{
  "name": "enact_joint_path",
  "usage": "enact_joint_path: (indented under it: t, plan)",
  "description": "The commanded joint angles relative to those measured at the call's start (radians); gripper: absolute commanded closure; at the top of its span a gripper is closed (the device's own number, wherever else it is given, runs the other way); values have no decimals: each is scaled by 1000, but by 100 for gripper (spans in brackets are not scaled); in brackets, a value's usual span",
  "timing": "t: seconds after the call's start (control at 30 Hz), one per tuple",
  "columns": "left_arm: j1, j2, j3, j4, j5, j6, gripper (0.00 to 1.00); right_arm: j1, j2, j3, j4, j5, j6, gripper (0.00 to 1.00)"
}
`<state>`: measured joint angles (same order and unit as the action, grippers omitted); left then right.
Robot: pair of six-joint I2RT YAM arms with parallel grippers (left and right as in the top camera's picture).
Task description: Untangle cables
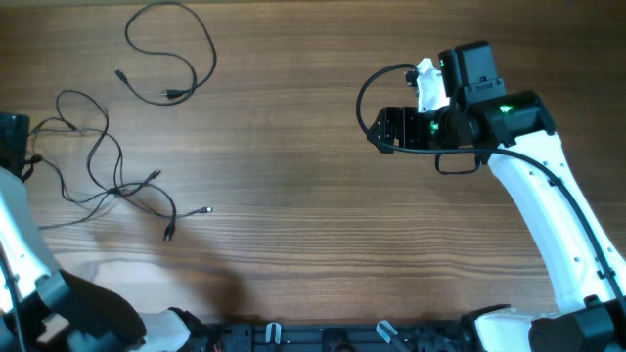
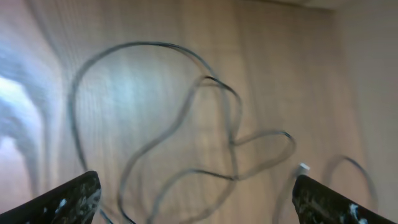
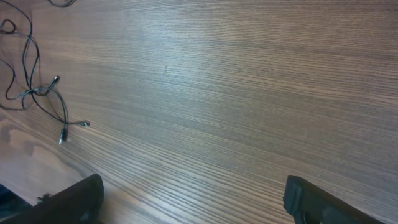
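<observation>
A tangle of thin black cables (image 1: 117, 186) lies on the wooden table at the left, with plug ends at its lower right. A separate thin black cable (image 1: 168, 95) lies looped at the top left. My left gripper (image 2: 196, 193) is open and empty high above the tangle's loops (image 2: 233, 140), which look blurred. In the overhead view only its black body (image 1: 12, 132) shows at the left edge. My right gripper (image 1: 389, 127) is open and empty over bare table at the right. It also shows in the right wrist view (image 3: 193, 196), far from the tangle (image 3: 43, 93).
The wooden table (image 1: 293, 196) fills the view. A thicker black cable of the right arm (image 1: 364, 98) loops beside its wrist. The arm bases (image 1: 323, 337) stand along the front edge.
</observation>
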<state>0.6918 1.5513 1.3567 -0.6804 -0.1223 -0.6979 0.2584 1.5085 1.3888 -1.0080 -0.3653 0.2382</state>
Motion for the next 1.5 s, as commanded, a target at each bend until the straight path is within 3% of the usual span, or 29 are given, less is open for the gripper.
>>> enact_joint_path:
  t: [0.0, 0.1, 0.2, 0.47, 0.93, 1.07, 1.2, 1.33, 1.47]
  plan:
    - [-65, -165, 7, -19, 159, -10, 0, 0, -37, 50, -2, -23, -36, 1]
    - [-154, -292, 7, -55, 384, 159, 0, 0, -68, 122, -45, -28, -61, 0]
    - [-262, -386, 7, -113, 478, 232, 0, 0, -103, 238, -121, 45, -82, 0]
    - [-539, -497, 6, -402, 470, 275, 0, 0, -201, 561, -355, 167, -80, 0]
    - [-578, -496, 6, -443, 470, 275, 0, 0, -348, 569, -391, 146, -81, 0]
    - [-578, -495, 6, -443, 470, 275, 0, 0, -333, 566, -403, 308, -79, 0]
    - [-578, -495, 6, -443, 470, 275, 0, -36, -357, 458, -224, 410, -106, 0]
    - [-578, -495, 6, -443, 470, 275, 0, -121, -483, 179, 110, 275, -276, 0]
    - [-578, -495, 6, -443, 470, 275, 0, -174, -657, -113, 409, 183, -317, 0]
